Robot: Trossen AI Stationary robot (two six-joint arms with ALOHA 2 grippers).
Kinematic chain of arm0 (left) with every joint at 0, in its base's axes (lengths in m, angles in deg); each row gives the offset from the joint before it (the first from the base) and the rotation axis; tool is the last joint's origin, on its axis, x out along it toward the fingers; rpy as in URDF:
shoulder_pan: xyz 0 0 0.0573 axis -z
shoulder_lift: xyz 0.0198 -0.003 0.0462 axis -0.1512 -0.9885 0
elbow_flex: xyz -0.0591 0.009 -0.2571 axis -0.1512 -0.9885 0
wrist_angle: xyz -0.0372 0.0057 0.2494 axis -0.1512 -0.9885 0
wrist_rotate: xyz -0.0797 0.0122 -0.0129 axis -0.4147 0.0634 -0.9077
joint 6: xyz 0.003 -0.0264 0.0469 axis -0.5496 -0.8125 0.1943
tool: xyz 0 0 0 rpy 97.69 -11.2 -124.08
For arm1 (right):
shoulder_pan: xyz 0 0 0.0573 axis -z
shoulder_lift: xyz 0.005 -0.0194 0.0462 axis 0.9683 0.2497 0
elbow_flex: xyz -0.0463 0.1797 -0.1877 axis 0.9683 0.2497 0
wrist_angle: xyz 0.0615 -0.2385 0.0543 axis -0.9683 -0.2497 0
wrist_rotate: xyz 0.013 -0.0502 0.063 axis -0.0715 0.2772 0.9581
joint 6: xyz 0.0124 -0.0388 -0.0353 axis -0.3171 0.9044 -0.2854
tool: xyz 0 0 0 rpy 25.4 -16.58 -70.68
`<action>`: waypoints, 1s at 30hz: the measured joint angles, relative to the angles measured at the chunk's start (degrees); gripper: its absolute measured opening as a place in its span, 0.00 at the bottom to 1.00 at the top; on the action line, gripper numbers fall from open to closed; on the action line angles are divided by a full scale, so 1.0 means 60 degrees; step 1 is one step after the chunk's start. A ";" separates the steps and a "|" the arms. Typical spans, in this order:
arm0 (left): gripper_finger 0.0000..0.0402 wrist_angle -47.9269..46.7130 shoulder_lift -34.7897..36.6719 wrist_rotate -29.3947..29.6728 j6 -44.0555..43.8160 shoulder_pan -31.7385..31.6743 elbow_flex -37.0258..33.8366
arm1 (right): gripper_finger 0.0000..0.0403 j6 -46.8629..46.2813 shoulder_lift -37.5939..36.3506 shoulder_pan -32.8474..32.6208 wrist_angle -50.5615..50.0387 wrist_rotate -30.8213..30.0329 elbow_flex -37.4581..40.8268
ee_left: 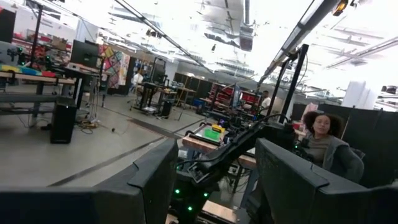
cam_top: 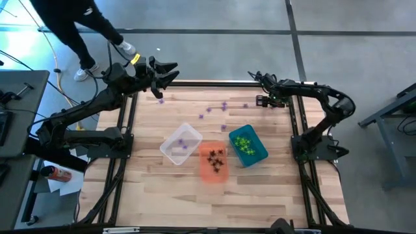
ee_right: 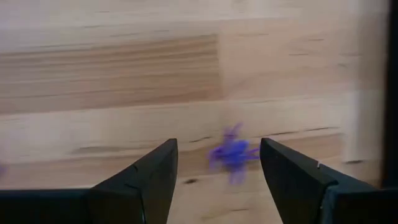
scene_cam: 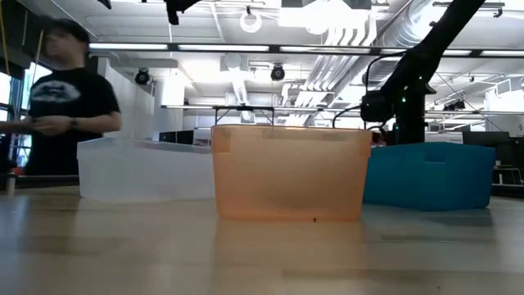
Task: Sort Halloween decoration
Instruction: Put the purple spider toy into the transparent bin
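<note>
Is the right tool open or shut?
Open: in the right wrist view the right tool's fingers stand apart, a purple spider on the table between them.

desk (cam_top: 273,195): pale wood planks, darker grain streaks | spiders loose near far edge (cam_top: 224,106): purple | clear bin (cam_top: 170,151): purple spiders | orange bin (cam_top: 208,173): black spiders (cam_top: 215,156) | teal bin (cam_top: 259,144): bright green spiders (cam_top: 243,144) | arms: dark; right fingers (ee_right: 149,180): black | person's shirt (scene_cam: 70,102): black, pale print

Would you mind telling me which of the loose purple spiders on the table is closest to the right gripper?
The purple spider lying between the open jaws of the right gripper, near the table's far right edge; the other loose purple ones lie farther toward the middle.
</note>
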 joint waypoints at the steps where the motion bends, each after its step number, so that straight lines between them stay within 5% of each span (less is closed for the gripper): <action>1: 0.50 0.0000 0.0000 0.0000 -0.0002 0.0000 0.0000 | 0.56 -0.0092 0.0023 -0.0072 0.0043 -0.0061 -0.0002; 14: 0.50 -0.0078 0.0000 0.0000 0.0345 -0.0022 0.0000 | 0.53 -0.0034 0.0356 -0.0438 -0.0295 -0.0114 -0.0047; 24: 0.50 -0.0152 0.0000 -0.0040 0.0590 -0.0022 0.0000 | 0.06 0.0042 0.0294 -0.0565 -0.0468 -0.0238 0.0600; 30: 0.50 -0.0146 0.0000 -0.0058 0.0609 -0.0025 0.0000 | 0.04 0.0289 -0.0369 -0.1059 -0.0918 -0.0148 0.0524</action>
